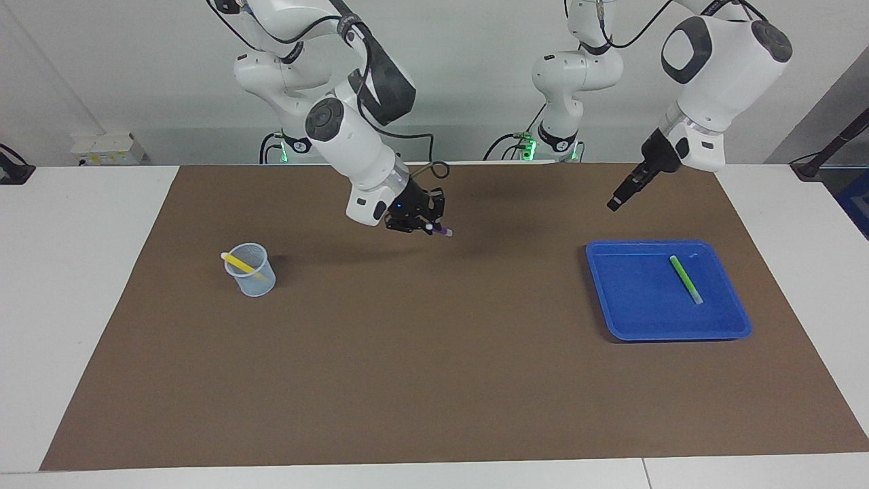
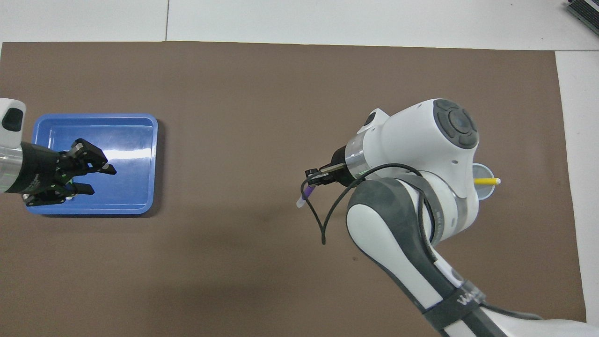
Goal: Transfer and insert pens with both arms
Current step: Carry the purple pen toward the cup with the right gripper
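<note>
— What is seen toward the right arm's end of the table [image 1: 68,272]?

— A clear cup [image 1: 250,270] is stood on the brown mat [image 1: 434,380], well inside the mat's edges. The yellow pen [image 1: 239,261] is leaned in it, its pale end poked out over the rim. Bare mat is left all round the cup.

— And over the middle?

— The right gripper [image 1: 424,227] is held in the air above the mat, between cup and tray. Its fingers are closed on the purple pen [image 1: 442,231], whose pale cap end is pointed down and outward from the fingertips. Nothing is touched by the pen's tip, and open mat is spread beneath it.

— Toward the left arm's end?

— The left gripper [image 1: 614,202] is raised over the blue tray [image 1: 638,319], well above its rim. From overhead its fingers [image 2: 89,159] are seen parted, with nothing between them. The green pen [image 1: 686,279] is laid flat on the tray floor, slantwise, apart from every wall. The tray is set wholly on the mat, near the mat's end, with a clear strip between its rim and the white tabletop.
</note>
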`<control>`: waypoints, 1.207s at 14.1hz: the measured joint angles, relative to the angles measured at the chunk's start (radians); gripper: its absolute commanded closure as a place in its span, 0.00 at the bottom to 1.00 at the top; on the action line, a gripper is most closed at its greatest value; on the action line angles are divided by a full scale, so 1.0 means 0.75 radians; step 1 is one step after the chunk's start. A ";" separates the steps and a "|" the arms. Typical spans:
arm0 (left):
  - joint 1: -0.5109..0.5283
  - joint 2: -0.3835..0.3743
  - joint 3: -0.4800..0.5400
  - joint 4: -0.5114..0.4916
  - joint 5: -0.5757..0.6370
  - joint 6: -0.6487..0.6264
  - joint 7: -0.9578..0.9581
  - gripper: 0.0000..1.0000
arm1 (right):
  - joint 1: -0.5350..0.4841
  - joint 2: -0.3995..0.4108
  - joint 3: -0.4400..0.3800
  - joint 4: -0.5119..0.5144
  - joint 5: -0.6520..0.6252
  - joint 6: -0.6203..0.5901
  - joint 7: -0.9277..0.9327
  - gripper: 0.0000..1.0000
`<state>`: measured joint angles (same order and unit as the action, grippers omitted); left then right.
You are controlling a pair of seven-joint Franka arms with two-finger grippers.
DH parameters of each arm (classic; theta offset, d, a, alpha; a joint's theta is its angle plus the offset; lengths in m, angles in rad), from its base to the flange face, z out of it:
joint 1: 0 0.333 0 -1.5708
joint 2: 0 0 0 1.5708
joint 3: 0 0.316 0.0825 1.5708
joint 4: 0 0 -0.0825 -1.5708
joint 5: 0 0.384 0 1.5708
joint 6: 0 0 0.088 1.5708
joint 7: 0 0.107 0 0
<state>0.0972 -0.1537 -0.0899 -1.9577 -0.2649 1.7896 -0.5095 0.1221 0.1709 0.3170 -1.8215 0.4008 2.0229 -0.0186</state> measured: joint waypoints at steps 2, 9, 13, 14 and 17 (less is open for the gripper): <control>0.096 -0.002 0.002 -0.009 0.000 0.000 0.217 0.37 | -0.099 -0.041 -0.001 0.003 -0.103 -0.155 -0.176 1.00; 0.246 0.062 0.005 -0.037 0.073 0.103 0.606 0.37 | -0.292 -0.166 -0.002 0.001 -0.623 -0.435 -0.770 1.00; 0.287 0.200 0.005 -0.041 0.111 0.266 0.723 0.34 | -0.457 -0.170 -0.002 -0.078 -0.722 -0.344 -1.010 1.00; 0.301 0.225 0.005 -0.041 0.133 0.303 0.748 0.33 | -0.498 -0.171 -0.003 -0.115 -0.724 -0.274 -1.068 1.00; 0.316 0.288 0.005 -0.042 0.209 0.400 0.771 0.31 | -0.567 -0.174 -0.002 -0.183 -0.725 -0.164 -1.150 1.00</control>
<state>0.3345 0.0625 -0.0863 -1.9889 -0.1079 2.0895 0.0690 -0.3032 0.0405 0.3155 -1.9585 -0.1427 1.8996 -0.8813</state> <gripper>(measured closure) 0.300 0.806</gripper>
